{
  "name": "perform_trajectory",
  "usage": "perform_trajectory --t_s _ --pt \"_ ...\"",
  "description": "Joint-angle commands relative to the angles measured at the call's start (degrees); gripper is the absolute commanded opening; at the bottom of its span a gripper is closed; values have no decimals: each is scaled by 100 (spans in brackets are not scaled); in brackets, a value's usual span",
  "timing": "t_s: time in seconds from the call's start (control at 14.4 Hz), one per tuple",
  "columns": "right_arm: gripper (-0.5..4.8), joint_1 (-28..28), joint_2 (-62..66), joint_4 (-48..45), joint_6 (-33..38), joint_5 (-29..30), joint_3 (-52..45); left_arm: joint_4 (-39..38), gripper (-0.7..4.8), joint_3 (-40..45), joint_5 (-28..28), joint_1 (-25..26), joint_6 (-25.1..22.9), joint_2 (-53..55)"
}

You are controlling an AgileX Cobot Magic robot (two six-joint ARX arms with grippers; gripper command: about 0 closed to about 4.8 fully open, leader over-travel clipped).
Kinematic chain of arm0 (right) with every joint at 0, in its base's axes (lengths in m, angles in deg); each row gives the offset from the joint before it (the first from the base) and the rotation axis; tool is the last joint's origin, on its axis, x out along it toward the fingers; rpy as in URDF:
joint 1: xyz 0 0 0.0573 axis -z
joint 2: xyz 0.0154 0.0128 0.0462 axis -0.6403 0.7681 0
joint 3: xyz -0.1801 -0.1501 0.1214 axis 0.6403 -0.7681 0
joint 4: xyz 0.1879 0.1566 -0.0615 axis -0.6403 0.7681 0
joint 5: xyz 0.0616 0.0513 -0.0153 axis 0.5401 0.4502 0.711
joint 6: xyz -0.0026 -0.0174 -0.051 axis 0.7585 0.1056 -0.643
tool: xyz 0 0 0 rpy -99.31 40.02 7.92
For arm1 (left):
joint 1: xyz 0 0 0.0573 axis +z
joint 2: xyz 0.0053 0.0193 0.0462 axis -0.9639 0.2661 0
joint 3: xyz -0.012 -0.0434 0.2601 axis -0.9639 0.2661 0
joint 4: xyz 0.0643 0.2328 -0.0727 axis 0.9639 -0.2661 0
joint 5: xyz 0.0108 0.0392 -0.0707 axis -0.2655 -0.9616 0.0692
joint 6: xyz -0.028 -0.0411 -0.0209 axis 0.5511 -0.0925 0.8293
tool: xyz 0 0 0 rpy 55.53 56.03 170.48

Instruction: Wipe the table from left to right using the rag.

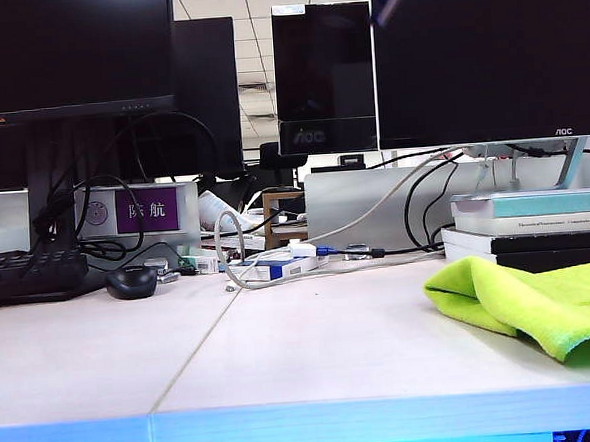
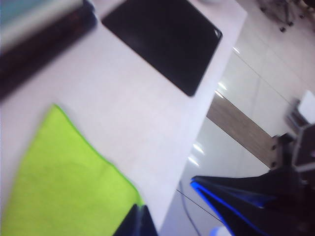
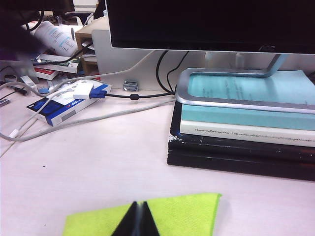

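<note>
Office interior. Ceiling tiles (image 1: pixel 249 43) pale, with lit panels. Dark monitors (image 1: pixel 465 55) line the rear. Floor (image 2: pixel 246 93) glossy pale tile with one brown strip (image 2: pixel 241 130), light reflections visible.

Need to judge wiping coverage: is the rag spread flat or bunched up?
Bunched, not flat: the rag sits on the table with a raised rolled fold along its near-left edge in the exterior view.
</note>
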Motion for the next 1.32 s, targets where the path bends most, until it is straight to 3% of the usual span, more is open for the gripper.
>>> perform_trajectory --t_s 0.07,0.28,0.77,0.91,1.32 --pt "-1 4 7 -157 -175 -46 -179 77 -6 -50 -105 0 -216 -686" --pt "-1 2 0 -487 -142 -44 -892 63 -6 -50 -643 0 -382 -1329" --pt "13 -2 11 -396 201 -433 -1670 -111 -6 -50 -1084 0 -485 -2686" --pt "13 -2 11 -302 291 -433 -1670 -614 -6 -48 -1593 0 -750 -3045" --pt "13 -7 9 -308 289 -426 -1670 -1150 -6 -48 -2699 -2 -909 -4162"
